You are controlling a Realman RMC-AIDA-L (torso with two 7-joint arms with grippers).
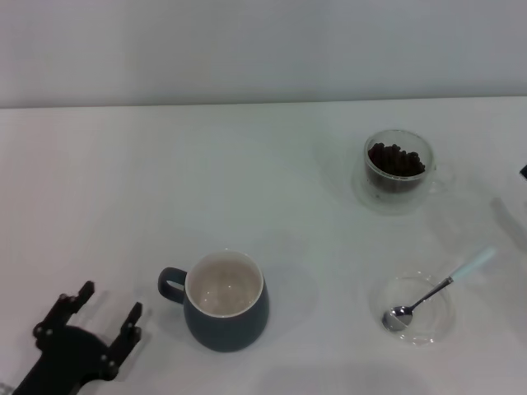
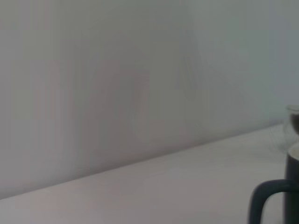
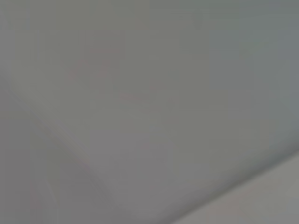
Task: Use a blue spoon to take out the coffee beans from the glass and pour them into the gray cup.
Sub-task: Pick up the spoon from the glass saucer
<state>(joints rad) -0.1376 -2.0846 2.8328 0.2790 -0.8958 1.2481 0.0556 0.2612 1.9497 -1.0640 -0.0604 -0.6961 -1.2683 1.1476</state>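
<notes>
The gray cup (image 1: pixel 225 299) stands at the front middle of the white table, its handle toward my left gripper; it looks empty. Its handle and side show in the left wrist view (image 2: pixel 275 200). The glass (image 1: pixel 398 169) with the coffee beans (image 1: pixel 395 160) stands at the back right. The blue spoon (image 1: pixel 440 288) lies with its bowl in a shallow clear glass dish (image 1: pixel 412 310) at the front right, handle pointing back and right. My left gripper (image 1: pixel 104 311) is open and empty at the front left, apart from the cup. My right gripper is out of view.
A dark sliver shows at the head view's right edge (image 1: pixel 523 171). The white table (image 1: pixel 247 181) ends at a pale wall behind. The right wrist view shows only the grey wall and a corner of the table.
</notes>
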